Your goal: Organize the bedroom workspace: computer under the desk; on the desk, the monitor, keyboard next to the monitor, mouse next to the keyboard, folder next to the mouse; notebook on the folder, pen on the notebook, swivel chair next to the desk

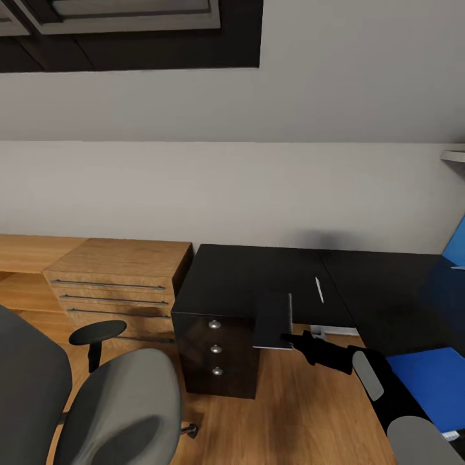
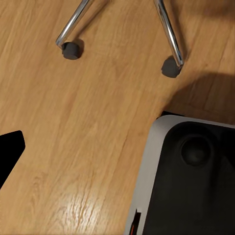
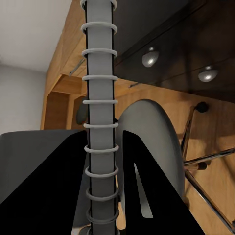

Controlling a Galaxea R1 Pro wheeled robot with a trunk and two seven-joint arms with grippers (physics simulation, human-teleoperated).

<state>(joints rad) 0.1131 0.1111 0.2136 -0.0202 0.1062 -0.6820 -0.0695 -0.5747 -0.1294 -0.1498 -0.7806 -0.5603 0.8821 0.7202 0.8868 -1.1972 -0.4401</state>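
Grey swivel chair (image 1: 116, 413) sits closest, in front of the desk's (image 1: 258, 278) left end and apart from it, one black armrest towards the light-wood cabinet (image 1: 216, 352). From the left wrist, two of its chrome legs and their castors (image 2: 71, 50) stand on the wood floor (image 2: 83, 137). Beside them is a pale-rimmed dark body bearing a small red mark; I cannot tell what it is.

The right gripper (image 1: 292, 337) is at the desk's front edge, just right of the drawers, clamped on a dark spiral-bound notebook (image 1: 274, 316) that lies partly over that edge. In the right wrist view, the black fingers (image 3: 152, 196) sit on either side of the wire spine (image 3: 100, 122).

A pale pen (image 1: 318, 289) lies on the desk top just behind the notebook. The blue folder (image 1: 426, 378) is at the desk's right wing, beyond the right arm. A light-wood cabinet (image 1: 116, 278) stands against the desk's left side.

Only a black tip of the left gripper (image 2: 10, 152) shows, so I cannot tell its spread.
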